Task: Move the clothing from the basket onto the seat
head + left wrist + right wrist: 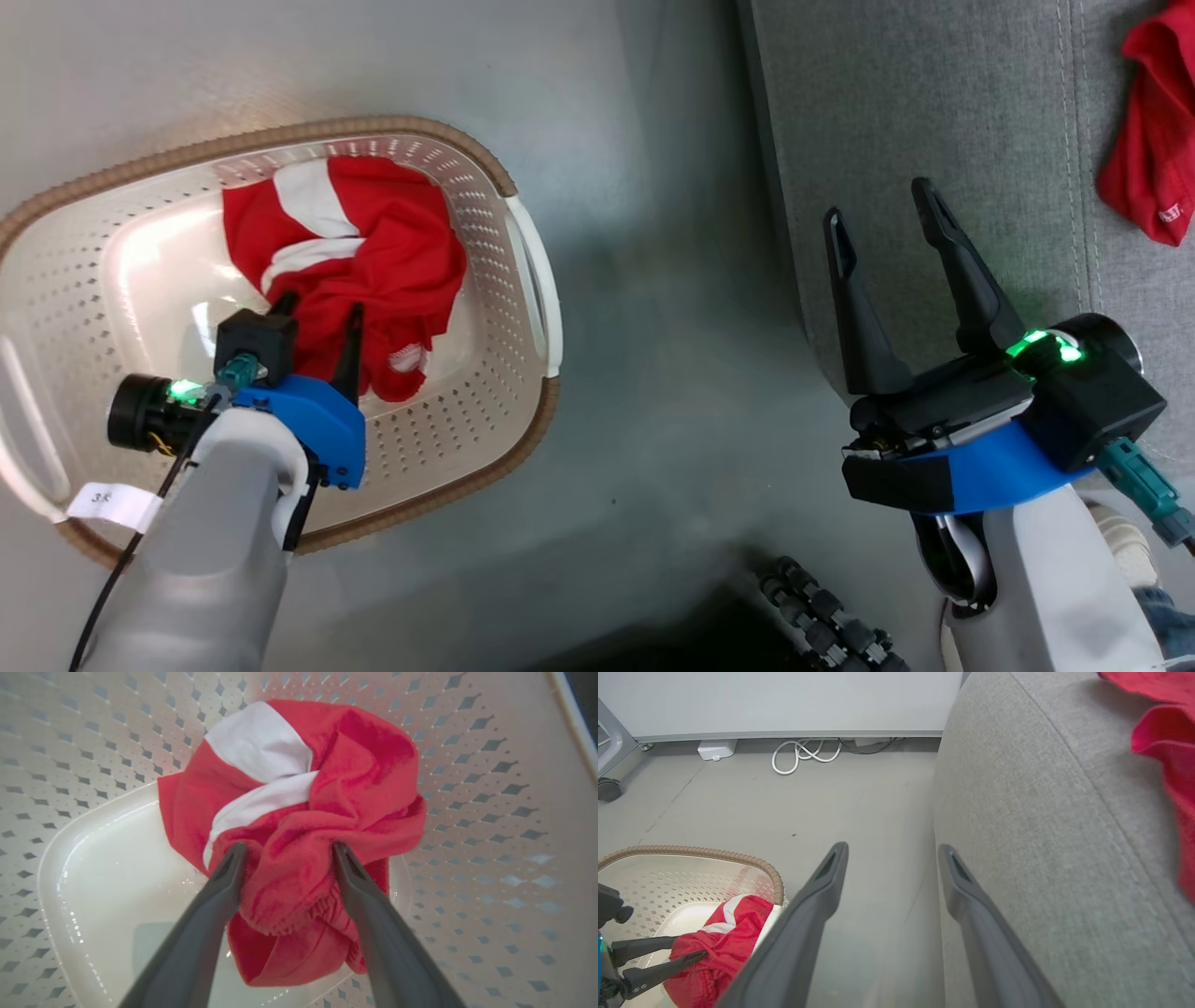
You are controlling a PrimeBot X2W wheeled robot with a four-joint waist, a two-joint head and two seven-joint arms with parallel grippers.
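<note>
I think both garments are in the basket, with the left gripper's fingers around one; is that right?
Not quite: one garment is in the basket, the left gripper straddling it; the other lies on the seat, as the head view shows.

The grey floor carries the basket, below the left gripper, and the seat, whose edge is below the right gripper. On the seat, a red garment lies to that gripper's right.

Note left end effector: fingers spread apart, pointing down and away; pale left forearm enters your head view at lower left. Note right end effector: fingers spread apart, pointing up your head view; pale right forearm at lower right. Green light lit on both wrists.
</note>
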